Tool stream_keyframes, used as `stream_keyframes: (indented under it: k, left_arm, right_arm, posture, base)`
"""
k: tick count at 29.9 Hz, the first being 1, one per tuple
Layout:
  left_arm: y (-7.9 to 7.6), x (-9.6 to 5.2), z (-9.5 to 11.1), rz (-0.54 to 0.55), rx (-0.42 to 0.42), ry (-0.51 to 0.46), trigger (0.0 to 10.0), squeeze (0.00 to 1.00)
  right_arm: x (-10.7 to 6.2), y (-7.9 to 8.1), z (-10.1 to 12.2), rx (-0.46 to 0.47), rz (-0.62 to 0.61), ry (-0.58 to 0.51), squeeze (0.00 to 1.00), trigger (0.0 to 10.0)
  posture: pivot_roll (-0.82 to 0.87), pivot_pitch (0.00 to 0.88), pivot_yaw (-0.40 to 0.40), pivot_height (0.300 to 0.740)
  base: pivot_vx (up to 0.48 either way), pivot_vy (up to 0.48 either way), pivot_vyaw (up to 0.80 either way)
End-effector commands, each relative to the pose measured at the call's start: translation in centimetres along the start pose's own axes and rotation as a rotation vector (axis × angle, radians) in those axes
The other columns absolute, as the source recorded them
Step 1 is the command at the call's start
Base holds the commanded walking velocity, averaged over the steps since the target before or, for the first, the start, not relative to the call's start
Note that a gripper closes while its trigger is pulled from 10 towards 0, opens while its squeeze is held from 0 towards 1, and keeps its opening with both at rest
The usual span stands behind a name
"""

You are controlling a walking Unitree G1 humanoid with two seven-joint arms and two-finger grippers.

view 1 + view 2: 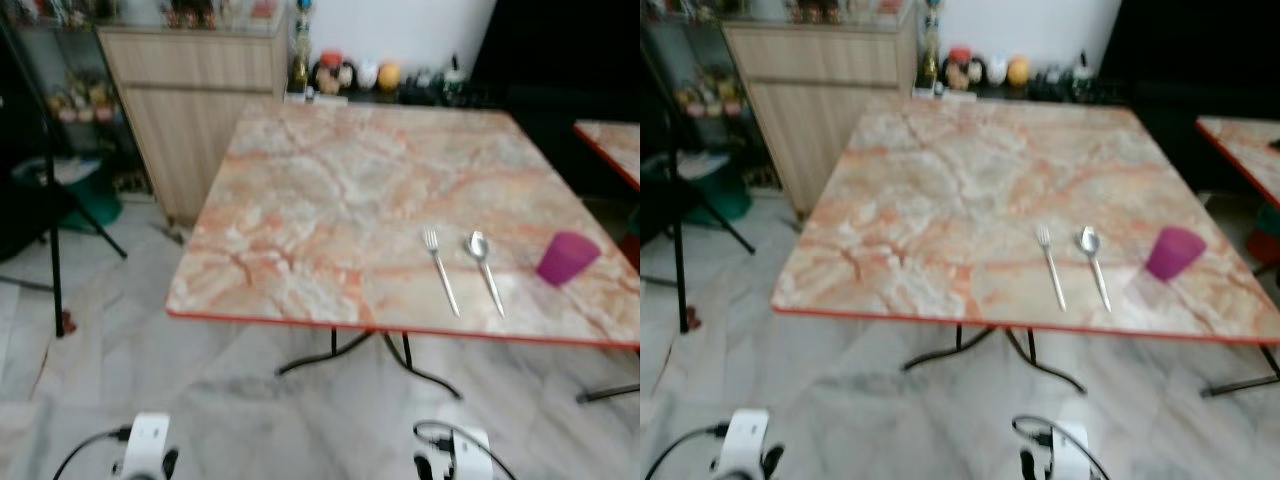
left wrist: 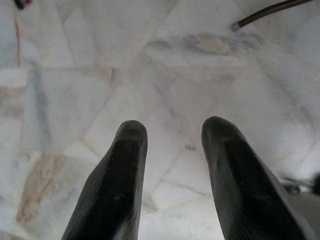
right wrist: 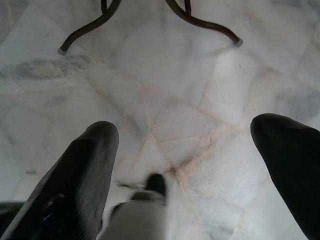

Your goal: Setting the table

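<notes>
lying side by side near the lower right of the left eye frame, the fork [image 1: 441, 270] and spoon [image 1: 486, 270] rest parallel on the marble-patterned table [image 1: 330, 200], handles toward the near red edge, and the purple cup [image 1: 566, 257] stands just to their right, apart from both; the grouping reads as one place setting laid along the near edge, at the spot where a diner would sit, though no plate is among them, so the setting looks only partly done. both arms hang low at the bottom of the frame, in front of the table and clear of it, which suits a robot standing off rather than reaching. the left pincer [image 2: 172, 135] points down at the pale marble floor [image 2: 75, 90] with its two black fingers a moderate gap apart and nothing between them; the right pincer [image 3: 185, 145] is spread wide over the same floor, also empty, with the table's dark curved legs [image 3: 200, 22] at the top of its wrist frame. the whole head view is soft with blur, so whether the cup holds anything cannot be told. a wooden cabinet [image 1: 190, 110] sits upper left, the small objects behind the table's far edge are too blurred to name, and a second table [image 1: 610, 145] is cut off at the right edge.
</notes>
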State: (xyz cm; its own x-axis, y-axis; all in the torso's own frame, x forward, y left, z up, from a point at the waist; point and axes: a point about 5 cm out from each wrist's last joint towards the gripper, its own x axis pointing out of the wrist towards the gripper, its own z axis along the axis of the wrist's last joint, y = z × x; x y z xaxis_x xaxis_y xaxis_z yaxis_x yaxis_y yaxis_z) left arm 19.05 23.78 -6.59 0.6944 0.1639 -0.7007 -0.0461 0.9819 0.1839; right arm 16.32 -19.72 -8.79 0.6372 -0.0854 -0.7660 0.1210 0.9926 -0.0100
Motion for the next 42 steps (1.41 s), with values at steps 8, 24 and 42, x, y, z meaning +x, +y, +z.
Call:
stream_keyframes:
  k: [8, 24, 42]
  left_arm:
    - [-0.77, 0.18, 0.57, -0.039, -0.002, -0.018, 10.0, 0.0]
    - [-0.78, 0.17, 0.54, -0.041, 0.031, -0.017, 10.0, 0.0]
    - [-0.76, 0.12, 0.25, -0.025, 0.051, -0.003, 10.0, 0.0]
  right_arm:
    - [-0.18, -0.63, -0.37, 0.014, -0.02, 0.005, 0.0, 10.0]
    - [-0.24, -0.62, -0.53, 0.016, -0.019, 0.005, 0.0, 10.0]
    - [-0.2, -0.68, -0.38, 0.011, -0.018, 0.002, 0.0, 10.0]
  posture:
    - [0.0, 0.0, -0.018, 0.74]
    - [0.0, 0.0, -0.019, 0.74]
    - [0.0, 0.0, -0.022, 0.74]
  base:
    - [0.0, 0.0, 0.0]
    - [0.0, -0.16, 0.17]
    - [0.0, -0.05, 0.0]
